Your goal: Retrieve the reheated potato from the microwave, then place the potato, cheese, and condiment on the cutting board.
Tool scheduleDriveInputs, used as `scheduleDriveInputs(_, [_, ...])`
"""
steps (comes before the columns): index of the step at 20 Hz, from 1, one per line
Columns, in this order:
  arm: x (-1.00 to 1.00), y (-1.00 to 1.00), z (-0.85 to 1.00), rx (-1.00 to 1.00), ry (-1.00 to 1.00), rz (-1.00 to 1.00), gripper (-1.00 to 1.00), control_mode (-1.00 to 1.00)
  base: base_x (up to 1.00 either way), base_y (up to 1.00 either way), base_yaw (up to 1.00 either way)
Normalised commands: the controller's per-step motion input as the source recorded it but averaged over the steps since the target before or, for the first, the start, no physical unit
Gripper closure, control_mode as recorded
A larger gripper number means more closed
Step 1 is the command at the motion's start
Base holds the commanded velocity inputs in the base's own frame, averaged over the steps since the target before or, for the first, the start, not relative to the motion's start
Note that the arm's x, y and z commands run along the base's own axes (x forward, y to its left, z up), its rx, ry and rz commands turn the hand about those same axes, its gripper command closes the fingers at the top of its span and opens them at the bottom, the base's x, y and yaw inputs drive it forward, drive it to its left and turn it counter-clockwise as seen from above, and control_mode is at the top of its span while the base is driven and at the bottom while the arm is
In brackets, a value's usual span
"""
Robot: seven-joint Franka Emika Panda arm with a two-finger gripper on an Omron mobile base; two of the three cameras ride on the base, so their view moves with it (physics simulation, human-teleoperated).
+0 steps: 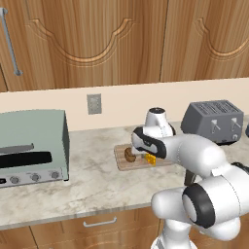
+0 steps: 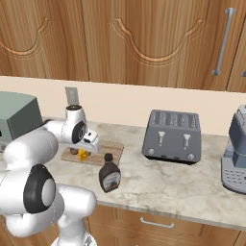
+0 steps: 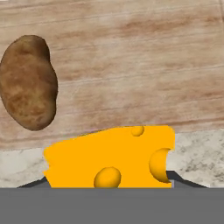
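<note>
Carrying the cheese (image 1: 151, 160) in the gripper (image 1: 147, 157), the arm hangs at the near edge of the cutting board (image 1: 123, 162) in the left base view, the potato (image 1: 130, 154) already on the board. From the right, the condiment (image 2: 109, 174) stands on the counter just in front of the board (not yet fetched). Through the hand view the wedge sits between the fingers, overlapping the board's edge beside the potato, so the next move, I judge, calls for setting it down onto the wood and letting go.

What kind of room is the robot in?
It looks like a kitchen, computer-drawn. A toaster and a toaster oven sit on a marble counter under wooden cabinets, with a potato on a cutting board.
</note>
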Motion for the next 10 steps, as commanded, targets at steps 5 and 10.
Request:
scheduleDriveInputs(5, [0.27,-0.26,0.0,0.0,0.0,-0.17,1.0,-1.0,0.0,0.0,0.0])
scheduleDriveInputs(10, [0.41,-0.06,0.0,0.0,0.0,-0.15,1.0,-1.0,0.0,0.0,0.0])
